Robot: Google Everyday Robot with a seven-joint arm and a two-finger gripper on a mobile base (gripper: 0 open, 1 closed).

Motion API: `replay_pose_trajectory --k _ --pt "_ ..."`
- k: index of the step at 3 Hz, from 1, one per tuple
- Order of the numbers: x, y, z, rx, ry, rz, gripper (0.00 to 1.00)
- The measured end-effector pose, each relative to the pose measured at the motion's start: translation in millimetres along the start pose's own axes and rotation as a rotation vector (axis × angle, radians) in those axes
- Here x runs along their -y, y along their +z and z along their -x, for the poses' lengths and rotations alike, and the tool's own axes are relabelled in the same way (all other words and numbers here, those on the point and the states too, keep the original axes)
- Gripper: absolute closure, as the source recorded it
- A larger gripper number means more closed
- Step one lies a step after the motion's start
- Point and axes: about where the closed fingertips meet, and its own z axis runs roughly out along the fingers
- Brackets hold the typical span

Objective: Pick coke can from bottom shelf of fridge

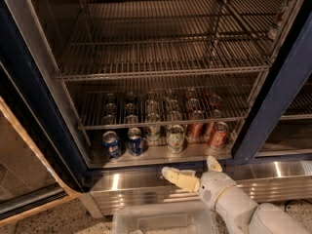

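red aluminium coke can [218, 134] stands upright on pale-metal bottom shelf [151, 155], above and slightly right of the cream two-finger gripper [187, 165]. its fingers are spread apart, holding nothing.

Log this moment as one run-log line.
gripper: open, before shiny steel base panel | red aluminium coke can: upright, right end of pale-metal bottom shelf, ungrasped

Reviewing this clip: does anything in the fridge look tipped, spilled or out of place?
Nothing stands out. The cans on the bottom shelf, the coke can included, stand upright in rows with no spill visible. The hand hangs open, empty, outside the fridge, before its steel base panel.
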Motion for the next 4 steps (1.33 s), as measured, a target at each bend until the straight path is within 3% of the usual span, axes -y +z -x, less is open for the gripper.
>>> replay_pose_trajectory --k 1,2,3,4 --pt "4 3 -2 0.011 -0.021 -0.032 0.0" --pt "-1 12 -8 0.035 -0.103 -0.082 0.0" --pt "27 12 -9 0.083 -0.137 -0.212 0.0" --pt "45 8 -10 0.081 -0.136 -0.278 0.0"
